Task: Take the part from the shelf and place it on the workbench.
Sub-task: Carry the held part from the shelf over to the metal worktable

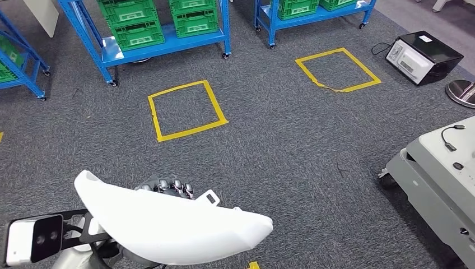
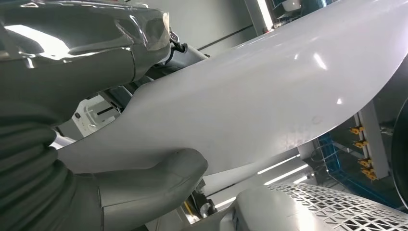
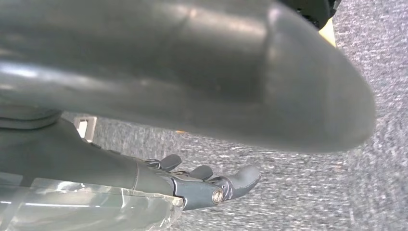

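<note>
The part (image 1: 168,224) is a long, curved, glossy white shell, lying across the bottom of the head view well above the carpet. My left hand (image 1: 168,186) holds it, dark fingers hooked over its far edge. In the left wrist view the part (image 2: 269,96) runs between the thick grey thumb (image 2: 149,180) and the covered fingers of my left hand (image 2: 48,120). My right hand (image 3: 192,183) hangs over the grey carpet with its fingers spread and nothing in them. A grey and white wheeled bench (image 1: 437,174) stands at the right edge.
Blue shelves (image 1: 218,40) with green crates (image 1: 162,22) line the far side. Two yellow tape squares (image 1: 186,110) (image 1: 338,70) mark the carpet between. A black and white box (image 1: 423,56) and a round metal base (image 1: 462,92) sit far right.
</note>
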Robot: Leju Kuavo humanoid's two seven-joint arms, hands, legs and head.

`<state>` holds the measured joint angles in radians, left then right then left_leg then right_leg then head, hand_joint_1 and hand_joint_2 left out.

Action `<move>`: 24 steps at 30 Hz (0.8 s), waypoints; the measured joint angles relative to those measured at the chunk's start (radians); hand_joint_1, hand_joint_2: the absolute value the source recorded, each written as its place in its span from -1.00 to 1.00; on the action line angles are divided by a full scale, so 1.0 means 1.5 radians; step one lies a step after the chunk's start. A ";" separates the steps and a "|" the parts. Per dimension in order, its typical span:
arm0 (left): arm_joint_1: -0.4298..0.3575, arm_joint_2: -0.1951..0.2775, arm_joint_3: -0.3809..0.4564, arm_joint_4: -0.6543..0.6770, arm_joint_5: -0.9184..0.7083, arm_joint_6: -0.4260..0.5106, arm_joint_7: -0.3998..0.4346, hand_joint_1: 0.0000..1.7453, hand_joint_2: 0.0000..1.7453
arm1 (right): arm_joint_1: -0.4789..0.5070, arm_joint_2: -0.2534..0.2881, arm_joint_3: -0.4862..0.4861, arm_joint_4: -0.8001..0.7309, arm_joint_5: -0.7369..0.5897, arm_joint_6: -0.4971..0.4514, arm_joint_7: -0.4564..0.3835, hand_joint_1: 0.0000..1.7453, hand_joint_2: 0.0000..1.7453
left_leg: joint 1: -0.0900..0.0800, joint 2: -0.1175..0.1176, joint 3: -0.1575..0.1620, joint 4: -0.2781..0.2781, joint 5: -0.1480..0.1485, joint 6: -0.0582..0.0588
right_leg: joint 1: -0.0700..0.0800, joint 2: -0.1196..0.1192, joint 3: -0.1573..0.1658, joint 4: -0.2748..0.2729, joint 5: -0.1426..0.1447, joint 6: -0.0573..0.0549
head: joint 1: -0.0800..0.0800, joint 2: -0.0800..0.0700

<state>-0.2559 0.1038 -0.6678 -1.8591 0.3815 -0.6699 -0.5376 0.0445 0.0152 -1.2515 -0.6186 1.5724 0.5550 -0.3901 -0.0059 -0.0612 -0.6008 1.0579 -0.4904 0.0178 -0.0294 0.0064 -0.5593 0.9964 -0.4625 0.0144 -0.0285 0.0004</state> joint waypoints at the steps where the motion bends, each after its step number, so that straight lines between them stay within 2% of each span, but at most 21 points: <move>1: 0.000 0.000 0.000 0.000 0.000 0.000 -0.001 0.98 1.00 | 0.001 -0.001 0.001 0.002 0.000 -0.001 0.000 -1.00 -1.00 | 0.001 0.016 -0.016 0.035 -0.020 -0.004 | 0.001 -0.006 0.000 0.000 0.000 -0.003 | -0.002 0.000; 3: 0.001 0.001 0.000 0.000 0.000 0.000 -0.002 0.98 1.00 | 0.003 -0.003 0.002 0.008 0.000 -0.005 -0.001 -1.00 -1.00 | 0.005 0.033 -0.058 0.125 -0.060 -0.009 | 0.003 -0.020 -0.002 0.000 -0.001 -0.005 | -0.004 0.000; 4: 0.001 0.001 0.000 0.000 0.000 0.000 -0.002 0.98 1.00 | 0.004 -0.004 0.003 0.010 0.000 -0.006 -0.001 -1.00 -1.00 | 0.007 0.036 -0.071 0.153 -0.067 -0.011 | 0.003 -0.027 -0.002 0.000 -0.001 -0.005 | -0.004 0.000; 5: 0.001 0.001 0.000 0.000 0.000 0.000 -0.002 0.98 1.00 | 0.004 -0.005 0.003 0.012 0.000 -0.008 -0.001 -1.00 -1.00 | 0.008 0.039 -0.072 0.156 -0.062 -0.011 | 0.004 -0.035 -0.002 0.000 -0.001 -0.005 | -0.004 0.000; 6: 0.002 0.001 0.000 0.000 0.001 0.000 -0.002 0.98 1.00 | 0.004 -0.005 0.004 0.013 0.000 -0.008 -0.001 -1.00 -1.00 | 0.007 0.042 -0.058 0.131 -0.045 -0.010 | 0.005 -0.042 -0.002 0.000 -0.001 -0.005 | -0.004 0.000; 7: 0.002 0.001 0.001 0.000 0.001 0.000 -0.002 0.98 1.00 | 0.004 -0.006 0.005 0.015 0.000 -0.008 -0.001 -1.00 -1.00 | 0.006 0.051 -0.034 0.086 -0.024 -0.006 | 0.005 -0.049 -0.001 0.000 -0.001 -0.004 | -0.004 0.000; 8: 0.001 0.001 0.001 -0.001 0.002 0.000 -0.002 0.98 1.00 | 0.004 -0.005 0.005 0.016 0.000 -0.008 0.000 -1.00 -1.00 | 0.003 0.066 -0.008 0.036 -0.008 -0.002 | 0.007 -0.055 0.000 0.000 -0.001 -0.004 | -0.004 0.000; 9: 0.001 0.001 0.001 -0.002 0.003 0.000 -0.002 0.98 1.00 | 0.004 -0.005 0.006 0.016 0.000 -0.007 0.000 -1.00 -1.00 | 0.000 0.080 0.012 -0.002 0.003 0.002 | 0.009 -0.062 0.000 0.000 -0.002 -0.003 | -0.003 0.000; 10: 0.001 0.000 0.001 -0.003 0.005 -0.001 -0.002 0.98 1.00 | 0.005 -0.004 0.006 0.016 0.000 -0.005 0.001 -1.00 -1.00 | -0.004 0.089 0.023 -0.026 0.008 0.006 | 0.011 -0.069 0.000 0.000 -0.002 -0.002 | -0.003 0.000; 11: 0.001 0.000 0.002 -0.004 0.007 -0.002 -0.002 0.98 1.00 | 0.006 -0.003 0.006 0.016 0.000 0.000 0.002 -1.00 -1.00 | -0.007 0.090 0.026 -0.035 0.007 0.009 | 0.012 -0.077 0.001 0.000 -0.002 0.000 | -0.003 0.000; 13: 0.002 0.000 0.004 -0.006 0.012 -0.005 -0.002 0.98 1.00 | 0.007 0.000 0.007 0.008 0.000 0.015 0.003 -1.00 -1.00 | -0.006 0.073 0.026 -0.040 0.013 0.014 | 0.012 -0.088 0.002 0.000 -0.004 0.006 | -0.003 0.000; 14: 0.002 0.000 0.005 -0.007 0.014 -0.006 -0.002 0.98 1.00 | 0.008 0.003 0.008 0.001 0.000 0.023 0.003 -1.00 -1.00 | -0.004 0.065 0.029 -0.045 0.017 0.018 | 0.011 -0.079 0.000 0.005 -0.008 0.008 | -0.003 0.000; 15: 0.002 -0.001 0.007 -0.009 0.017 -0.007 -0.002 0.98 1.00 | 0.010 0.006 0.008 -0.008 0.000 0.032 0.004 -1.00 -1.00 | -0.002 0.057 0.031 -0.049 0.022 0.022 | 0.009 -0.062 -0.007 0.022 -0.018 0.008 | -0.002 0.000; 17: 0.002 -0.003 0.007 -0.010 0.022 -0.009 -0.002 0.98 1.00 | 0.018 0.012 0.009 -0.030 0.000 0.049 0.007 -1.00 -1.00 | 0.000 0.040 0.031 -0.053 0.029 0.028 | 0.007 -0.023 -0.041 0.098 -0.053 0.004 | 0.000 0.000; 18: 0.003 -0.003 0.007 -0.010 0.024 -0.009 -0.002 0.98 1.00 | 0.022 0.015 0.009 -0.041 0.000 0.056 0.008 -1.00 -1.00 | 0.000 0.030 0.029 -0.053 0.030 0.029 | 0.007 -0.013 -0.062 0.143 -0.070 0.004 | 0.002 0.000; 19: 0.005 -0.003 0.008 -0.010 0.025 -0.010 -0.002 0.98 1.00 | 0.027 0.018 0.009 -0.053 0.000 0.062 0.010 -1.00 -1.00 | 0.000 0.020 0.028 -0.052 0.031 0.029 | 0.006 -0.010 -0.078 0.175 -0.077 0.006 | 0.003 0.000; 20: 0.006 -0.003 0.008 -0.010 0.025 -0.010 -0.002 0.98 1.00 | 0.030 0.022 0.010 -0.064 0.000 0.067 0.010 -1.00 -1.00 | 0.000 0.010 0.027 -0.052 0.031 0.028 | 0.005 -0.009 -0.083 0.183 -0.074 0.010 | 0.003 0.000; 21: 0.007 -0.003 0.009 -0.010 0.025 -0.010 -0.002 0.98 1.00 | 0.032 0.026 0.011 -0.075 0.000 0.070 0.011 -1.00 -1.00 | 0.001 0.000 0.027 -0.050 0.031 0.027 | 0.003 -0.008 -0.077 0.166 -0.061 0.017 | 0.003 0.000; 22: 0.007 -0.003 0.011 -0.010 0.024 -0.010 -0.002 0.98 1.00 | 0.034 0.028 0.012 -0.085 0.000 0.072 0.011 -1.00 -1.00 | 0.002 -0.009 0.027 -0.047 0.030 0.025 | -0.001 -0.003 -0.060 0.128 -0.042 0.025 | 0.003 0.000; 23: 0.008 -0.004 0.013 -0.010 0.024 -0.010 -0.002 0.98 1.00 | 0.034 0.031 0.013 -0.094 0.000 0.074 0.011 -1.00 -1.00 | 0.002 -0.017 0.024 -0.043 0.028 0.022 | -0.005 0.011 -0.040 0.083 -0.026 0.031 | 0.004 0.000; 24: 0.008 -0.004 0.015 -0.011 0.022 -0.010 -0.002 0.98 1.00 | 0.035 0.032 0.014 -0.100 0.000 0.074 0.011 -1.00 -1.00 | 0.002 -0.025 0.021 -0.036 0.026 0.017 | -0.008 0.024 -0.023 0.046 -0.015 0.033 | 0.004 0.000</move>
<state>-0.2439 0.0982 -0.6456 -1.8750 0.4151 -0.6855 -0.5409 0.0969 0.0632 -1.2311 -0.7682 1.5725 0.6661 -0.3738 -0.0024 -0.0985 -0.5701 1.0036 -0.4522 0.0440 -0.0414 0.0430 -0.5937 1.0658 -0.4846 0.0634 -0.0226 0.0004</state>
